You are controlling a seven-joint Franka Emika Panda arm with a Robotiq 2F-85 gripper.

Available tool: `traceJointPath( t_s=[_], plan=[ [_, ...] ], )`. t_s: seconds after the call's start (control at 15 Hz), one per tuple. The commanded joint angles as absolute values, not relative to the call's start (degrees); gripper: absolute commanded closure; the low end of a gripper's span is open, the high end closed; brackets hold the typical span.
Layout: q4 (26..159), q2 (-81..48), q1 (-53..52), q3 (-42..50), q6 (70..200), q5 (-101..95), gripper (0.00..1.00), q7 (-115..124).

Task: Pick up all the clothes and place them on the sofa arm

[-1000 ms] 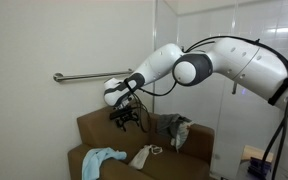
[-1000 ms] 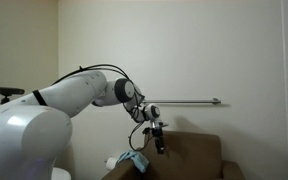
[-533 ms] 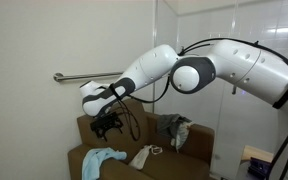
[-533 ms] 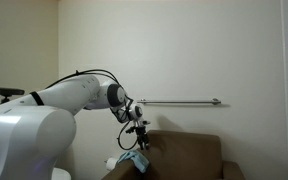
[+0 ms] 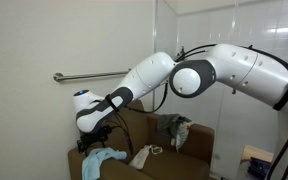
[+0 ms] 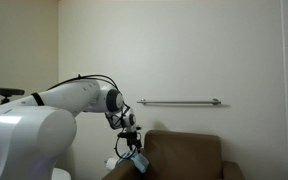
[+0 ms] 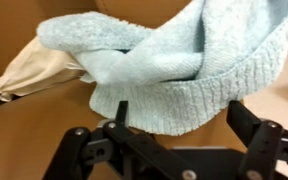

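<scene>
A light blue knitted cloth (image 5: 104, 158) lies over the brown sofa's arm at one end; it fills the upper wrist view (image 7: 174, 60). A cream cloth (image 5: 144, 155) lies beside it in the seat's middle and shows at the wrist view's left (image 7: 29, 70). A grey-blue garment (image 5: 170, 127) hangs over the sofa's far arm. My gripper (image 5: 92, 142) hangs just above the blue cloth (image 6: 132, 160), open and empty, with its fingers (image 7: 182, 120) either side of the cloth's edge. In an exterior view the gripper is over the blue cloth (image 6: 136, 163).
A metal rail (image 5: 79, 76) is fixed to the wall above the sofa; it also shows in an exterior view (image 6: 184, 101). A glass partition (image 5: 234, 40) stands beside the sofa. The sofa arm (image 5: 206, 140) is at the same end as my gripper.
My arm has swung from above the sofa back down and along toward the blue cloth's end. The gripper has dropped to just over the cloth. The clothes have not moved.
</scene>
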State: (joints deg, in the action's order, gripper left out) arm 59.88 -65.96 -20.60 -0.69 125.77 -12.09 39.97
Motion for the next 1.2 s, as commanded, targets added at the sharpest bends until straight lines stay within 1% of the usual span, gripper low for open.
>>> traceJointPath(
  t_s=[0.0, 0.07, 0.13, 0.2, 0.27, 0.4, 0.8, 0.93, 1.13],
  plan=[
    [63.4, -67.2, -16.8, -5.1, 134.8, -10.3, 0.00, 31.9],
    [63.8, -67.7, -15.8, -6.3, 136.0, -9.9, 0.00, 30.2],
    [64.4, -68.0, -15.0, -7.3, 136.9, -9.9, 0.25, 28.8],
    [64.4, -67.9, -14.7, -7.6, 136.5, -10.2, 0.27, 28.5],
    [64.6, -67.4, -14.2, -8.2, 135.9, -10.4, 0.32, 28.0],
    [65.4, -65.7, -14.0, -8.7, 134.3, -11.1, 0.44, 28.4],
    [66.1, -63.2, -14.3, -8.8, 130.4, -11.7, 0.87, 28.7],
    [66.2, -63.2, -13.7, -9.5, 129.6, -11.0, 0.99, 28.2],
    [66.0, -63.6, -13.1, -10.0, 128.7, -10.6, 1.00, 27.9]
  ],
)
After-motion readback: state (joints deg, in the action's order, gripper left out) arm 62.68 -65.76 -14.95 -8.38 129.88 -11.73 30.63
